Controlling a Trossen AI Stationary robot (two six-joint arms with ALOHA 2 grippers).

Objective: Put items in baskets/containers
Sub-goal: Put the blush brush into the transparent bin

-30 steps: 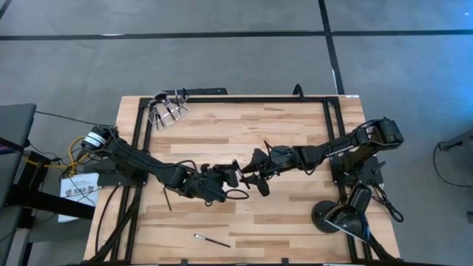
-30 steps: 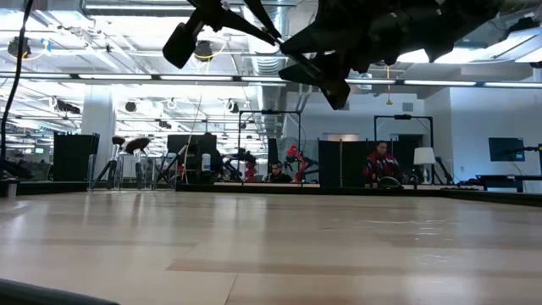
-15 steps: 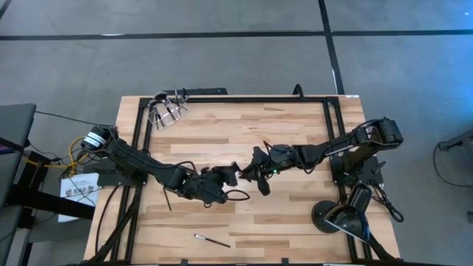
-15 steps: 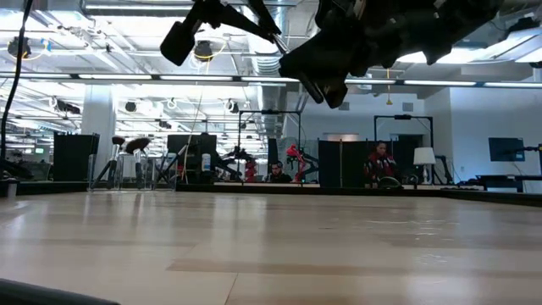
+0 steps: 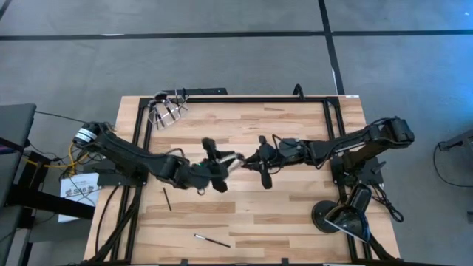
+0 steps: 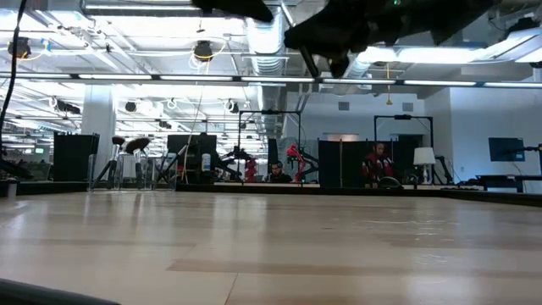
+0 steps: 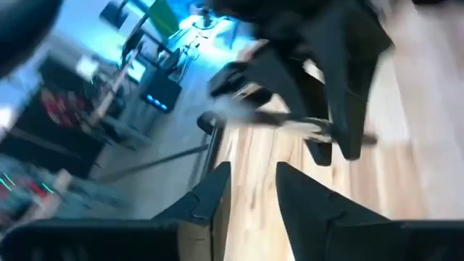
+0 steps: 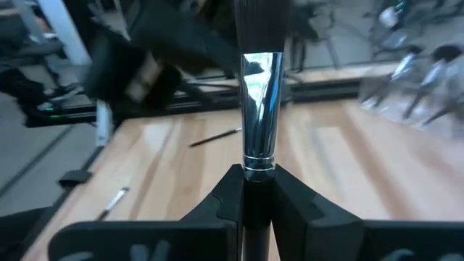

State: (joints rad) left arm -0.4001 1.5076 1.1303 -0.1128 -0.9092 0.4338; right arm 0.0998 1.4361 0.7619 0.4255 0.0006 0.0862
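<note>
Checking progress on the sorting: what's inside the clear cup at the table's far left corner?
In the clear cup, several brushes stand or lean, silvery ferrules showing. Their exact number can't be told; they overlap, and the cup's bottom is hidden beneath them.

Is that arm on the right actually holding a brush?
Yes: in the right wrist view the right gripper has its jaws closed on the handle of a brush with a shiny silver ferrule.

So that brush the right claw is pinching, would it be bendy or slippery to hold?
Probably stiff: the brush stands straight out from the right claw without sagging. Its shiny silver ferrule looks smooth, so perhaps slippery. Being slim and round, it would likely roll if dropped on the table.
</note>
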